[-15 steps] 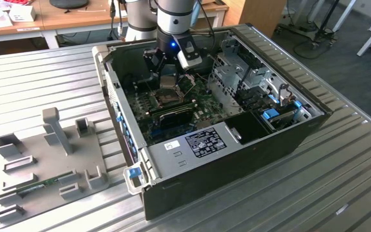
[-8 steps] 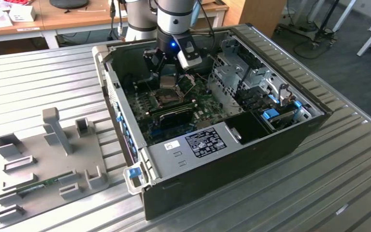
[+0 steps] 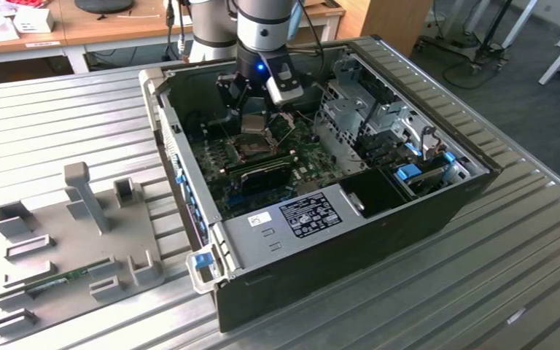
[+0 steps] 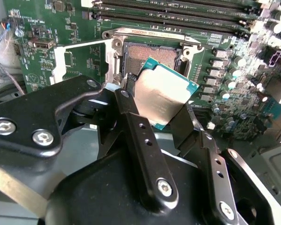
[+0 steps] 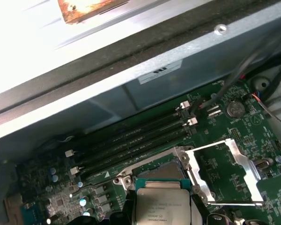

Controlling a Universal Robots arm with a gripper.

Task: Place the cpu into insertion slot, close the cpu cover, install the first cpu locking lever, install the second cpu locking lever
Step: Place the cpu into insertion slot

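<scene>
— What is the claw gripping?
— It is pinching the cpu by two opposite edges, fingers closed onto it, inside the computer case lying on the table.
— And where is the cpu hanging?
— Tilted, just over the insertion slot on the green board. The cpu cover is lying flipped open beside the slot.

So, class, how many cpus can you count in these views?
1. The cpu is gripped by the end effector, tilted over the open slot. Covered parts of the case could hide more.
</scene>
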